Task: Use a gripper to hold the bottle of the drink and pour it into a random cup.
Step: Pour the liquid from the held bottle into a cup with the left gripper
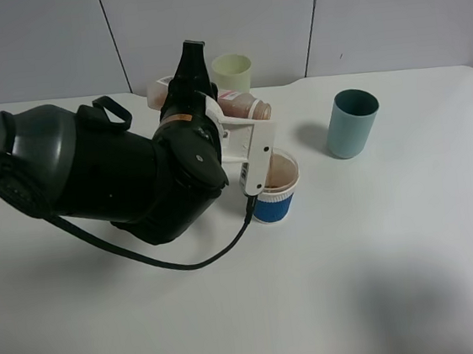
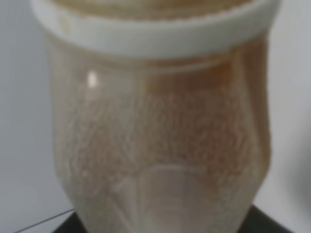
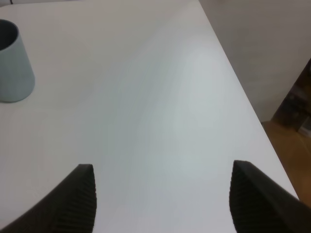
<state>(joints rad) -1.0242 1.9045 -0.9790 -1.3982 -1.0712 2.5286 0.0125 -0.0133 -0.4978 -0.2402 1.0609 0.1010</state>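
My left gripper [image 1: 246, 146], black with a white bracket, on a bulky black arm, is shut on the bottle of the drink [image 1: 244, 103], a clear bottle with a pink label. The bottle is tipped nearly level, above and just behind the cup [image 1: 273, 205]. That cup has a blue sleeve and a white rim, and brown drink shows inside it. In the left wrist view the bottle [image 2: 160, 145] fills the frame, frothy brown inside, with its white neck ring in sight. My right gripper [image 3: 163, 204] is open over bare table, holding nothing, and does not show in the exterior high view.
A teal tumbler [image 1: 352, 122] stands right of the cup, also seen as the teal tumbler [image 3: 12, 63] in the right wrist view. A pale green tumbler [image 1: 232, 72] stands at the back behind the bottle. The table's edge [image 3: 252, 111] runs close beside my right gripper.
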